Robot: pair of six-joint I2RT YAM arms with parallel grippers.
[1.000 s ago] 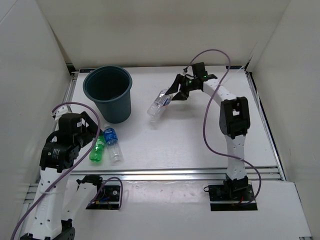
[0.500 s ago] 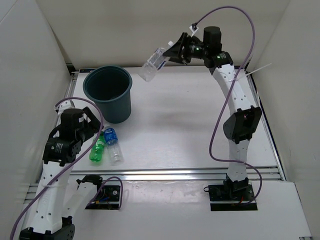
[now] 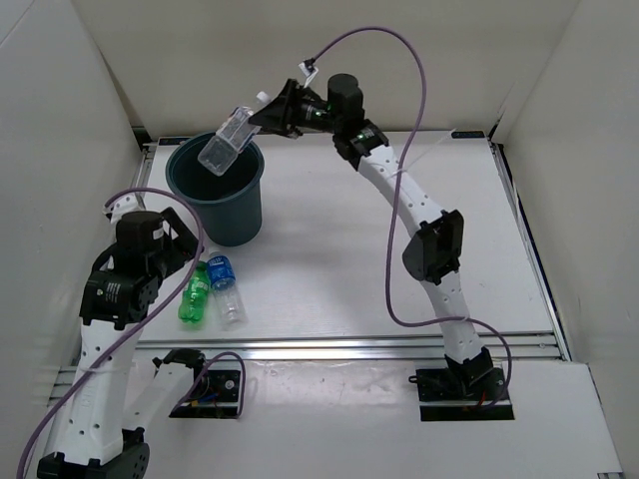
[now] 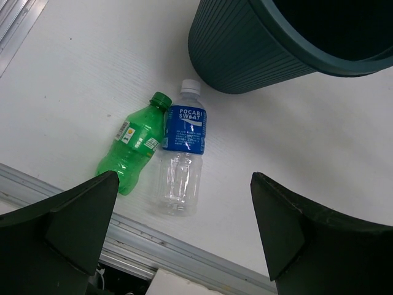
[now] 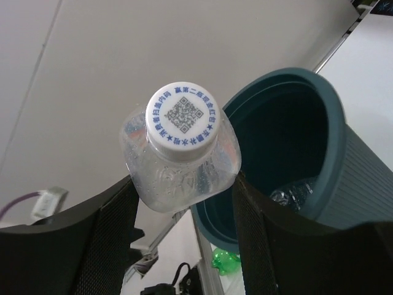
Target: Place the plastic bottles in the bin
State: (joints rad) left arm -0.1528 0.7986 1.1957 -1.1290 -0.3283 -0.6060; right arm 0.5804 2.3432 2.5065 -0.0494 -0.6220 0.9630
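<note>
clear crinkled bottle (image 5: 184,163), white qr-printed cap (image 5: 182,121), near dark teal bin (image 5: 344,166)

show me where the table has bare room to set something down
Bare: the table between the bin and the right arm, and right of that arm. Crowded: near-left, where the green bottle and blue-label bottle lie by the bin.

The blue label (image 4: 183,129) of the clear bottle (image 4: 178,166) carries white letters — "POCARI SWEAT". The white cap (image 5: 182,121) of the second clear bottle (image 5: 184,169) shows a QR code with a ring of blue Chinese characters and stars around it — too fine to read surely. The green bottle (image 4: 135,144) has a small label that is not readable.
</note>
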